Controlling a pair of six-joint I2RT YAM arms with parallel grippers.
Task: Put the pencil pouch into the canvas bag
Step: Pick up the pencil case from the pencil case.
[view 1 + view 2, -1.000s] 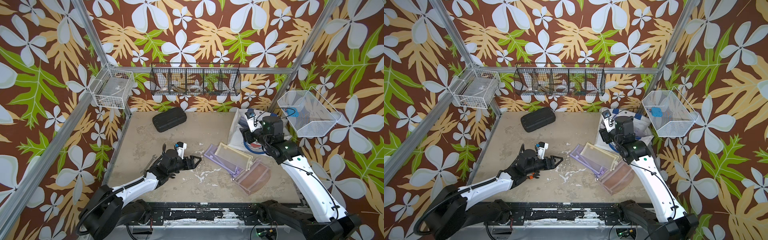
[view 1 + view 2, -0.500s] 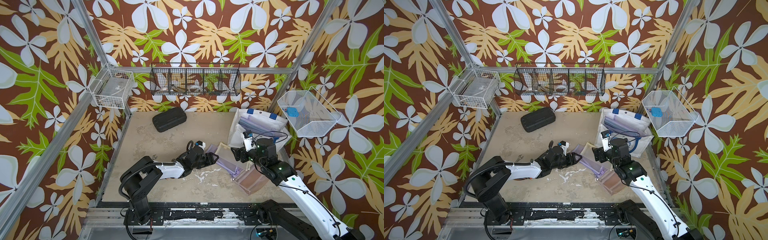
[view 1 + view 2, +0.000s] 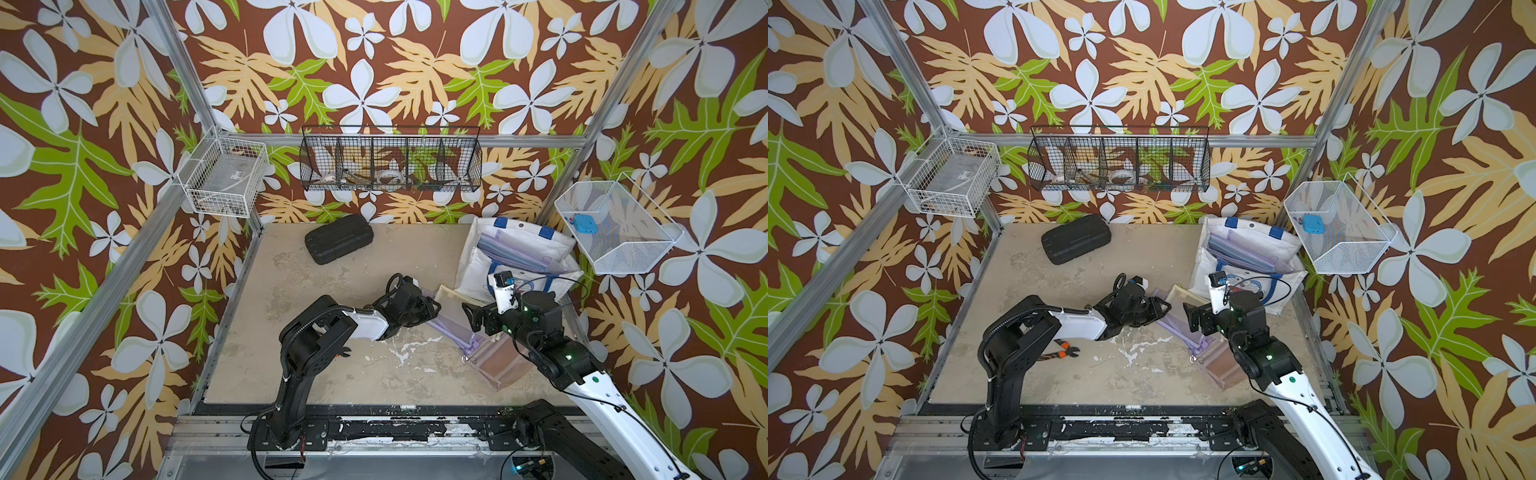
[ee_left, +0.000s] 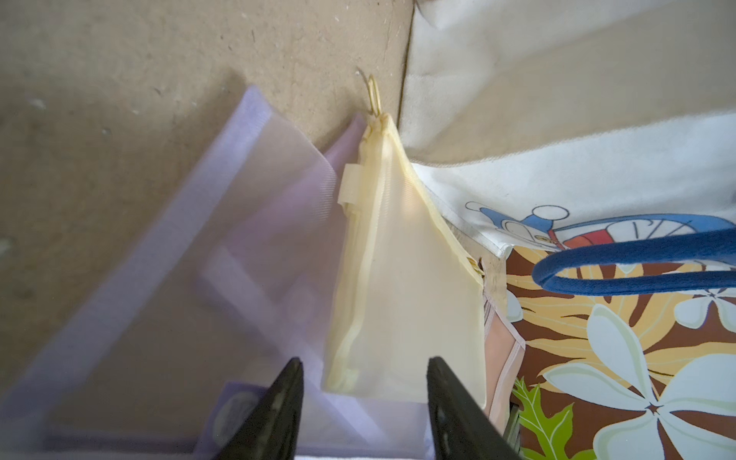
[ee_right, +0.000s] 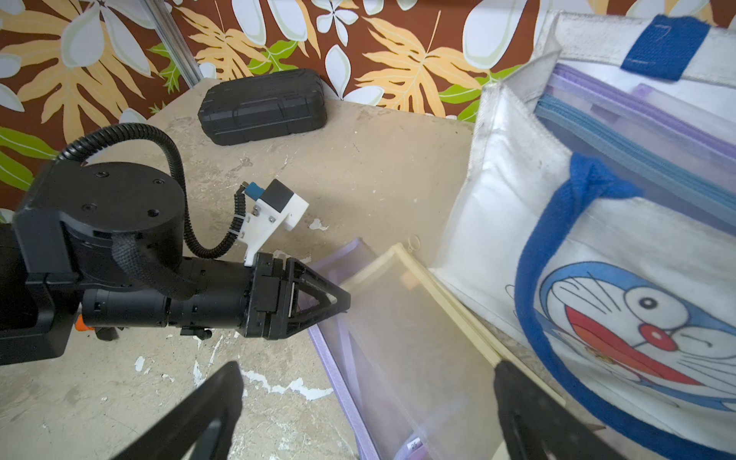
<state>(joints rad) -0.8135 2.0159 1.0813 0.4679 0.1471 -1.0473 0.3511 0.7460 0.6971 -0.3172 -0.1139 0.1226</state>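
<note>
Three mesh pencil pouches lie overlapped beside the white canvas bag (image 3: 478,266) (image 5: 502,223) with blue handles and a cartoon cat face. They are a yellow pouch (image 3: 451,297) (image 4: 402,298) (image 5: 398,310), a purple pouch (image 4: 239,239) (image 5: 338,358) and a pink pouch (image 3: 498,365). Another purple pouch (image 5: 637,131) sits inside the bag. My left gripper (image 3: 436,309) (image 4: 364,364) is open, its jaws either side of the yellow pouch's near corner, over the purple one. My right gripper (image 3: 471,318) (image 5: 368,368) hangs wide open above the pouches, facing the left gripper.
A black hard case (image 3: 338,239) (image 5: 263,105) lies at the back of the table. Orange-handled pliers (image 3: 1065,353) rest near the left arm's elbow. Wire baskets (image 3: 390,164) hang on the back and side walls. The bag stands in the back right corner.
The left arm has reached right to the pouches and its jaws have narrowed. The right gripper has come down from the bag towards the pouches and opened wider.
</note>
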